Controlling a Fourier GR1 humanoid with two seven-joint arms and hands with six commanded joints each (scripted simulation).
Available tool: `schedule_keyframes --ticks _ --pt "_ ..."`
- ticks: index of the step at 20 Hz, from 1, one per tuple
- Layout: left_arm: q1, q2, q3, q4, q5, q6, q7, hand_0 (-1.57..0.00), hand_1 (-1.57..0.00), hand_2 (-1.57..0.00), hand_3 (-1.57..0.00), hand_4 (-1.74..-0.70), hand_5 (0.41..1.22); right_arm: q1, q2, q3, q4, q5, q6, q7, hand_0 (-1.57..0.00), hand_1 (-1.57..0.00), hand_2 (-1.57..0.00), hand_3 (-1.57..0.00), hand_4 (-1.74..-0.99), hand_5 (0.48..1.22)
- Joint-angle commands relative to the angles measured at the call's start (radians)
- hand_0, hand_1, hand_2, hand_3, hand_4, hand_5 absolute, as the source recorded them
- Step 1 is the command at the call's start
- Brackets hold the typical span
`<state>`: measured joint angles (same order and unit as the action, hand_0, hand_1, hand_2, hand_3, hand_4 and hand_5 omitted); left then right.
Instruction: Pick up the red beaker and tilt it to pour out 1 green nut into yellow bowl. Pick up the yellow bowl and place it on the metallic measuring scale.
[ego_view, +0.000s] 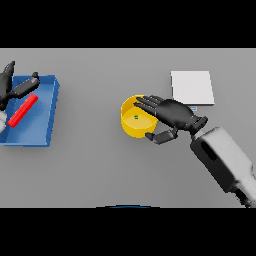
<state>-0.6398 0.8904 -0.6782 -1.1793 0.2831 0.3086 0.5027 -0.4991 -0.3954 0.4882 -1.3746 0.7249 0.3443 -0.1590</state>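
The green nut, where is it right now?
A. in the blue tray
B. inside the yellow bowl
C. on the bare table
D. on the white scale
B: a small green nut lies on the floor of the yellow bowl, where the right hand reaches over the rim; the scale has nothing on it.

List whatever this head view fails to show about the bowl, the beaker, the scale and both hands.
- Yellow bowl: its right rim is hidden under the right hand, so contact cannot be told.
- Green nut: too small to show its shape.
- Red beaker: its lower end is not hidden, but lies just right of the left arm at the picture's left edge, over the blue tray.
- Left hand: cut off by the left edge.
- Scale: its near edge is partly covered by the right hand.
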Motion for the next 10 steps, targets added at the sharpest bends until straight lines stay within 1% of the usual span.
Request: schedule_keyframes --ticks 1,3,4,6,8,10 --pt "0.009 0.003 -0.003 -0.005 0.001 -0.002 -0.004 0.00 0.00 0.00 0.00 -0.80 0.716 -0.018 -0.003 0.008 0.024 0.005 0.007 -0.016 0.00 0.00 0.00 0.00 -1.261 0.685" --pt "0.007 0.005 0.000 -0.004 0.002 -0.001 0.002 0.00 0.00 0.00 0.00 -0.79 0.720 -0.035 0.009 0.028 0.048 0.005 0.032 -0.033 0.00 0.00 0.00 0.00 -1.250 0.686" --pt "0.010 0.003 -0.002 0.000 0.003 -0.002 0.001 0.00 0.00 0.00 0.00 -0.79 0.723 -0.050 0.011 0.037 0.079 0.011 0.037 -0.043 0.00 0.00 0.00 0.00 -1.246 0.686" --pt "0.010 0.014 -0.001 -0.015 0.004 -0.007 -0.003 0.00 0.00 0.00 0.00 -0.80 0.729 -0.075 0.038 0.056 0.119 0.020 0.044 -0.039 0.00 0.00 0.00 0.00 -1.243 0.682" --pt "0.002 0.013 0.002 -0.005 0.005 -0.013 -0.002 0.00 0.00 0.00 0.00 -0.80 0.733 -0.095 0.042 0.076 0.146 0.026 0.069 -0.054 0.00 0.00 0.00 0.00 -1.260 0.679" --pt "0.010 0.010 -0.002 -0.006 0.005 -0.012 -0.005 0.00 0.00 0.00 0.00 -0.80 0.734 -0.113 0.047 0.091 0.184 0.040 0.077 -0.053 0.00 0.00 0.00 0.00 -1.281 0.674"
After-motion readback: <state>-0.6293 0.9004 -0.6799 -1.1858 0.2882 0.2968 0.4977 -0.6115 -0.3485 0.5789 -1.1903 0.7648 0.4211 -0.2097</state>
